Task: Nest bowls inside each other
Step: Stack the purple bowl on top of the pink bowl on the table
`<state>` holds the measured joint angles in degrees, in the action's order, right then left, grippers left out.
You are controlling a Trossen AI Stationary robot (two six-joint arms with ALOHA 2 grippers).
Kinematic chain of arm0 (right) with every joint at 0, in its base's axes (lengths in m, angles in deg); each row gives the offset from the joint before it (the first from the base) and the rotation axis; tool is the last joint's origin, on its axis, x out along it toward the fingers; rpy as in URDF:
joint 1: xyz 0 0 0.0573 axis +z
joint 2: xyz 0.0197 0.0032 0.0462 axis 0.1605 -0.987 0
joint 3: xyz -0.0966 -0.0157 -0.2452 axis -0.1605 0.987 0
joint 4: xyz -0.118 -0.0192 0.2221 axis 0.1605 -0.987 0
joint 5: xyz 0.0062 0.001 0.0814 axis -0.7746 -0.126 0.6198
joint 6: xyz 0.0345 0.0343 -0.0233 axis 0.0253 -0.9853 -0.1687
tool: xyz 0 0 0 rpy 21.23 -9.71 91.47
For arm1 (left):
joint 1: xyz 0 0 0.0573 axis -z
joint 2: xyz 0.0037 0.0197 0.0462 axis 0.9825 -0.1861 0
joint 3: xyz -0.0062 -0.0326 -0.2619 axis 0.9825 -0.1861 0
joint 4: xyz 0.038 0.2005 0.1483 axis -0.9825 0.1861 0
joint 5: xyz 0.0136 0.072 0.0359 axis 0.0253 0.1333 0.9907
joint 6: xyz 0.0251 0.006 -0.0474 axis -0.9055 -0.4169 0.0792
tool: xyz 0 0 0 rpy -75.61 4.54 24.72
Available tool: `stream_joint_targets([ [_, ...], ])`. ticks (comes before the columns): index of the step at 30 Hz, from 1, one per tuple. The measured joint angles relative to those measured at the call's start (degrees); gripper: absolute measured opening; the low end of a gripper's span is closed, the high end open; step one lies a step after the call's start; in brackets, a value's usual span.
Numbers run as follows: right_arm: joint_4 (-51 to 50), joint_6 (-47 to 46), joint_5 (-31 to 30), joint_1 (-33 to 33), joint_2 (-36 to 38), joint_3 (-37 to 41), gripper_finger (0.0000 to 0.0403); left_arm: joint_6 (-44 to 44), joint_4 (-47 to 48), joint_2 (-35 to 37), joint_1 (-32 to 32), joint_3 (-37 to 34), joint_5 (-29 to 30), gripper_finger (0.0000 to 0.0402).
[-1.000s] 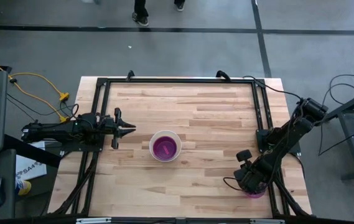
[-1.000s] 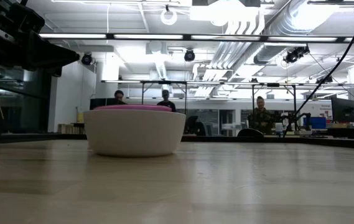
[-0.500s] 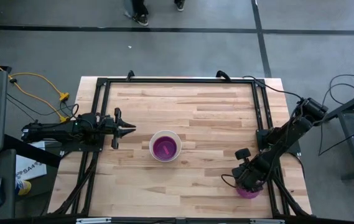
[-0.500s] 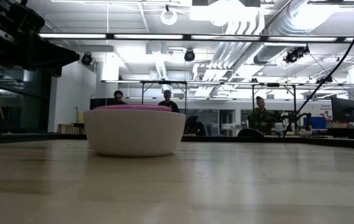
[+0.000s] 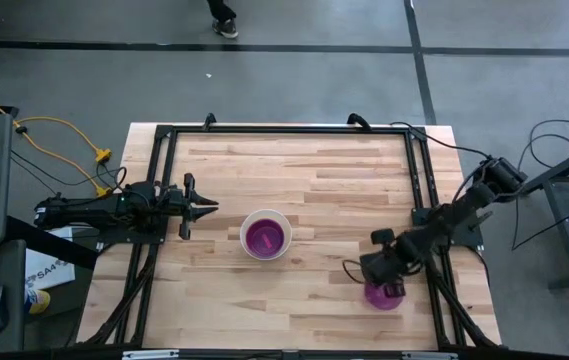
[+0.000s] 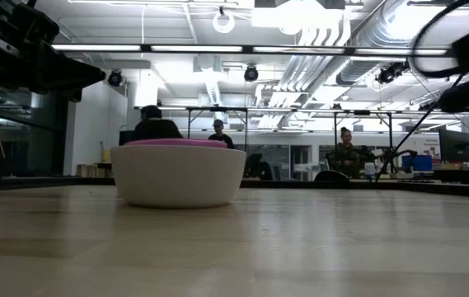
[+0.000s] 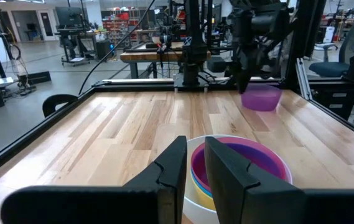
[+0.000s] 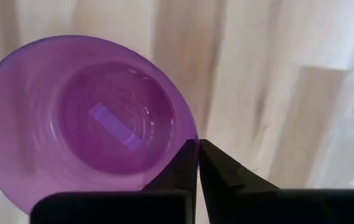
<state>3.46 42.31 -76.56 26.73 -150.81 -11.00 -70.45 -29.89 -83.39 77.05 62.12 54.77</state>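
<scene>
Pinching its rim, the purple bowl (image 5: 382, 295) had been gripped by the right gripper (image 5: 388, 285) and moved slightly inward toward the white bowl (image 5: 265, 234); the left gripper (image 5: 202, 207) was kept narrowly parted, idle

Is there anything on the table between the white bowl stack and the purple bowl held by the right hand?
Nothing: the high view shows only bare wooden table between the white plastic bowl stack and the small purple plastic bowl gripped by the right hand.

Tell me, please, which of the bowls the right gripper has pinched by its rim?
The purple bowl, gripped by the right gripper near the table's right edge; the others sit nested inside the white bowl mid-table.
</scene>
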Motion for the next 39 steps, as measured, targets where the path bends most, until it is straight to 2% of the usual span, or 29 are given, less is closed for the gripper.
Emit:
stream_joint_targets([
  [7,1.91,-0.47,-3.57,-9.44,-0.31,-2.80,0.0004,0.01,0.00,-0.02,-0.01,0.00,-0.01,0.0058],
  [12,0.44,6.95,-4.13,-15.32,-3.32,-9.86,0.0004,0.02,0.00,0.00,-0.01,0.00,-0.02,0.0058],
  [18,-6.84,18.18,-4.17,-21.43,-11.47,-22.60,0.0004,0.02,0.00,0.00,0.01,0.00,-0.02,0.0058],
  [24,-12.70,27.08,-4.89,-25.08,-18.07,-33.55,0.0003,0.00,0.00,0.00,0.00,0.00,-0.02,0.0058],
  [31,-17.89,35.19,-10.03,-28.08,-22.86,-44.40,0.0003,0.01,0.00,0.00,0.00,0.00,0.00,0.0058],
  [36,-19.81,38.15,-9.97,-30.08,-25.87,-50.87,0.0003,0.01,0.00,0.00,-0.02,0.00,-0.02,0.0058],
  [39,-19.77,38.30,-7.95,-31.56,-27.84,-54.95,0.0003,0.02,0.00,-0.01,-0.02,0.00,-0.02,0.0058],
])
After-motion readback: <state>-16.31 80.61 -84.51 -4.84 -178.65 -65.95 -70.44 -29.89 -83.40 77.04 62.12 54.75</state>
